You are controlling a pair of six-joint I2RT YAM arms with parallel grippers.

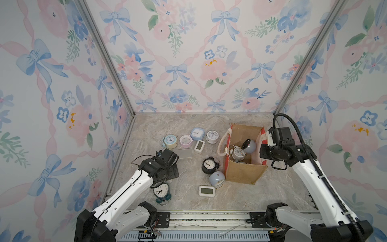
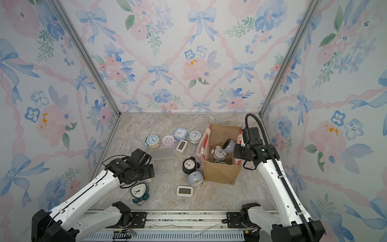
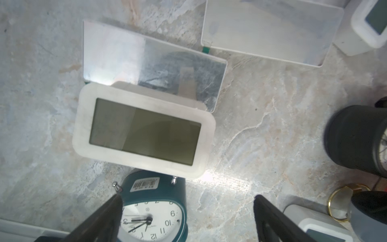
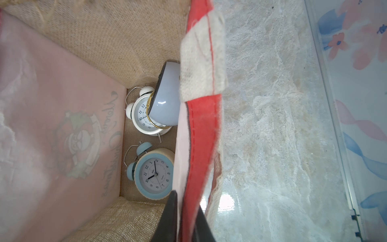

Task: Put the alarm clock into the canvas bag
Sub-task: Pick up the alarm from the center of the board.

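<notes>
The canvas bag (image 1: 243, 171) stands open at the right of the table, tan burlap with red side panels (image 4: 201, 146). Three alarm clocks lie inside: a white twin-bell (image 4: 142, 117), a pale blue dome (image 4: 167, 100) and a blue-and-cream twin-bell (image 4: 154, 174). My right gripper (image 4: 186, 201) is shut on the bag's red side panel at its rim (image 2: 238, 146). My left gripper (image 3: 187, 198) hangs open over the table's left side. Just below it lie a teal alarm clock (image 3: 155, 209) and a white digital clock (image 3: 144, 134). Neither is gripped.
Between the arms sit a black twin-bell clock (image 1: 208, 165), a pale blue dome clock (image 1: 216, 178) and a white digital clock (image 1: 206, 190). Several small clocks line the back (image 1: 197, 133). Two flat mirrored panels (image 3: 167, 69) lie beside the left gripper. Walls enclose three sides.
</notes>
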